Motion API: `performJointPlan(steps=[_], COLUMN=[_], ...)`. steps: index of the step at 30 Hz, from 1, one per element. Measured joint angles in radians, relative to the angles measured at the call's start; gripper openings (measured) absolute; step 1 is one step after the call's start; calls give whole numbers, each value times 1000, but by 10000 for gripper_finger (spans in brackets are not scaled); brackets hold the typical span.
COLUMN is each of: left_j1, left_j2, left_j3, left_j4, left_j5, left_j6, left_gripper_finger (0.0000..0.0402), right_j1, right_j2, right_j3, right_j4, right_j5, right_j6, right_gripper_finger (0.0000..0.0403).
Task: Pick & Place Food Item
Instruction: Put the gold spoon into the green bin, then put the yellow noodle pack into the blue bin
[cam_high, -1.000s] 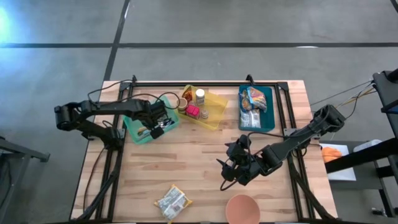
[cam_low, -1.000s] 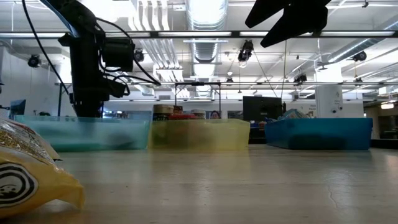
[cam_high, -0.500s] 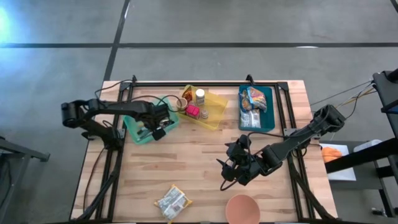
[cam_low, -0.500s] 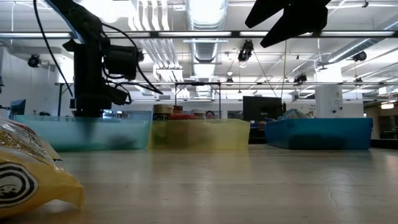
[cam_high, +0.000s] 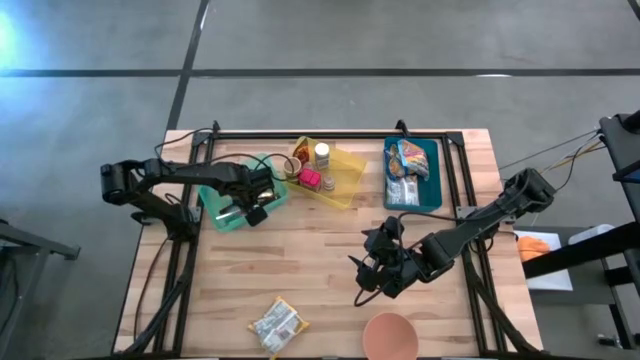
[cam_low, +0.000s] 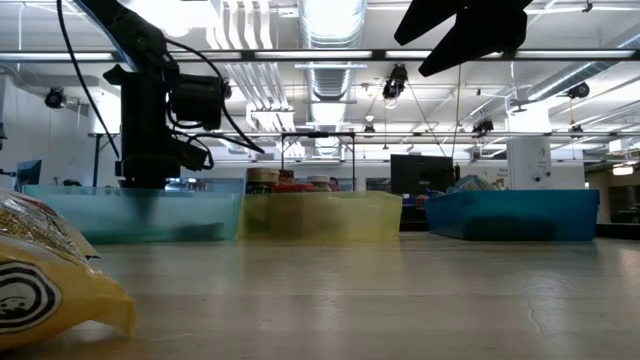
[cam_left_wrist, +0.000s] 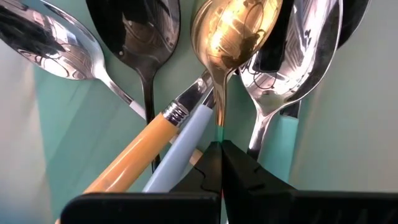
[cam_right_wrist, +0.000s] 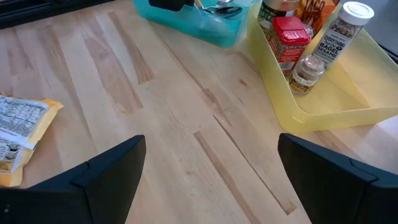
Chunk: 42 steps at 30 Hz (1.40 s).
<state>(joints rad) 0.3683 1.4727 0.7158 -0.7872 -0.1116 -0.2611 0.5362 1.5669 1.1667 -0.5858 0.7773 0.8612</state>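
A yellow food packet (cam_high: 277, 323) lies flat near the table's front edge, also close in the low view (cam_low: 40, 280) and in the right wrist view (cam_right_wrist: 18, 134). My left gripper (cam_high: 250, 207) points straight down into the teal bin (cam_high: 222, 222), which holds several spoons, and is shut on a gold spoon (cam_left_wrist: 233, 34). My right gripper (cam_high: 373, 272) hangs open above the table's middle right, with nothing between its fingers (cam_right_wrist: 106, 171). My left gripper pinches the gold spoon's thin handle (cam_left_wrist: 218, 121) between its two fingertips (cam_left_wrist: 236, 163), coming from above and pointing down. The handle runs straight into the seam between the fingers. The spoon's bowl lies over the other spoons in the bin.
A yellow bin (cam_high: 345, 180) with jars and bottles stands at the back middle, and a blue bin (cam_high: 432, 185) with packets at the back right. A pink bowl (cam_high: 390, 335) sits at the front edge. Bare wood lies between the packet and the bins.
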Motion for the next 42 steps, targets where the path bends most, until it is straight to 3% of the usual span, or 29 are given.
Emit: performJointPlan(steps=[12, 24, 31, 36, 42], left_j1=[0, 0, 0, 0, -16], left_j2=[1, 5, -2, -68, -235], left_j3=[1, 29, 68, 84, 82], left_j4=[-2, -76, -173, -182, -183], left_j5=[0, 15, 15, 15, 47], left_j6=[-9, -28, -28, -28, -68], left_gripper_finger=[11, 140, 182, 187, 187], right_j1=[-1, -1, 0, 0, 0], right_j2=[0, 0, 0, 0, 0], right_j3=[0, 0, 0, 0, 0], right_j4=[0, 0, 0, 0, 0], right_j5=[0, 0, 0, 0, -1], right_j6=[3, 3, 3, 3, 20], right_gripper_finger=[364, 364, 364, 364, 364])
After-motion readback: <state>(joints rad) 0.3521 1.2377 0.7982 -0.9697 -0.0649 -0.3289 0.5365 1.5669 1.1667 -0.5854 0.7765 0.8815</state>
